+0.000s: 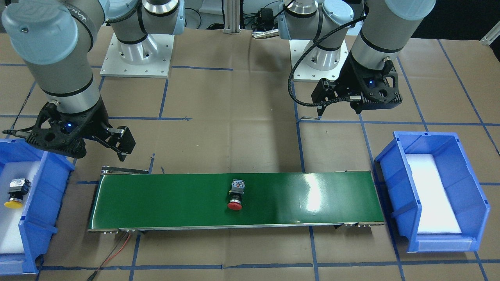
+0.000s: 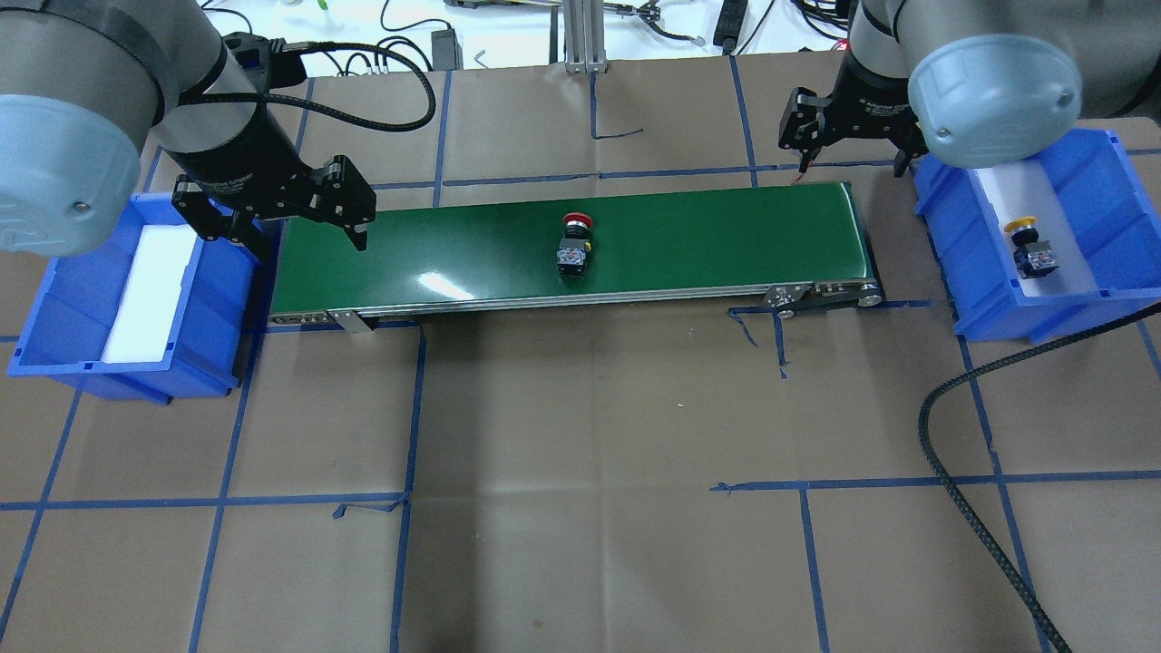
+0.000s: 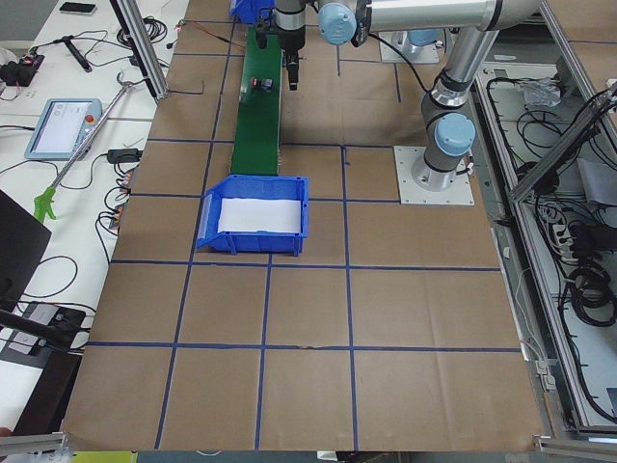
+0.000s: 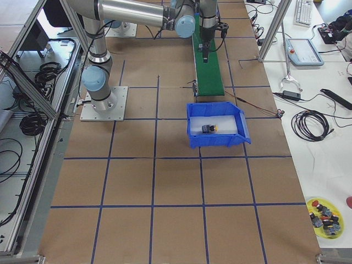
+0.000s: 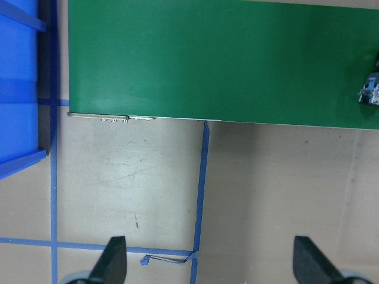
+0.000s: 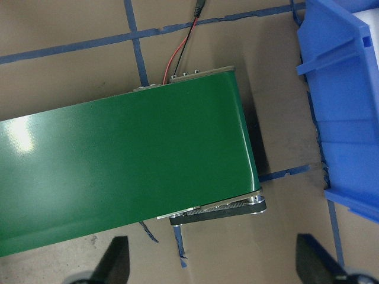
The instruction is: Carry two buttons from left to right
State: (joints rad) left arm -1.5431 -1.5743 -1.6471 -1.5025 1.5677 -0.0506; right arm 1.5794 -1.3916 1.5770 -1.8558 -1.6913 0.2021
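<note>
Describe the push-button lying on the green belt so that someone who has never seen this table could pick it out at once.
Find the long green conveyor belt. About halfway along it lies a small push-button, alone on the belt. Its cap is red; the other button, in a blue bin past the belt's end, has a yellow cap.

Red-capped button [image 2: 573, 245] lies mid-length on green conveyor belt [image 2: 726, 238]. Yellow-capped button [image 2: 1030, 247] lies in right blue bin [image 2: 1043, 317]. Left gripper [image 2: 305, 241] and right gripper [image 2: 853, 161], jaws apart, at opposite belt ends.
</note>
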